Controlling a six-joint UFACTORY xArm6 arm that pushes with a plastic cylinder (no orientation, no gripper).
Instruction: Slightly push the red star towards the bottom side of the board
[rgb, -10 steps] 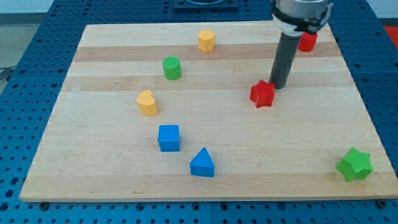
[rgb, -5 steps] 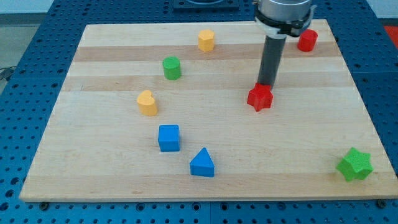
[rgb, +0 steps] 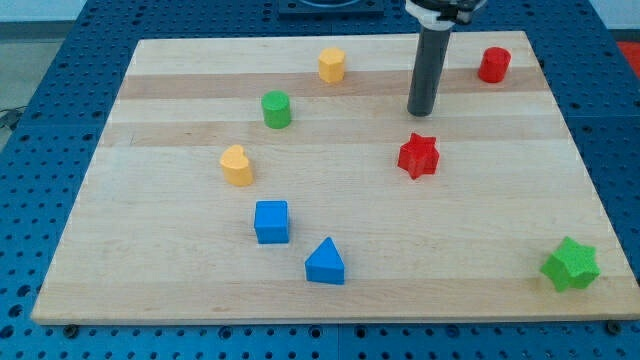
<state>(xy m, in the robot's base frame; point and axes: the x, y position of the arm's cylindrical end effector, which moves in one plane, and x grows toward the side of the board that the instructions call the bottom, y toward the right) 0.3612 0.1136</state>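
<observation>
**Tip clear of the red star**

Scanning from the view's left, you see the yellow block (rgb: 237, 166) well left of the red star (rgb: 419, 156), then the green cylinder (rgb: 276, 109), the blue cube (rgb: 271, 221) and the blue triangle (rgb: 325, 262). The red star sits right of the board's (rgb: 150, 270) middle. My tip (rgb: 420, 112) stands just above it, apart, with no jaws to read. The green star (rgb: 570, 265) lies far below-right of it.

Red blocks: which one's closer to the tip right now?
The red star, just below my tip with a small gap. The red cylinder sits farther off, toward the view's top right corner.
</observation>
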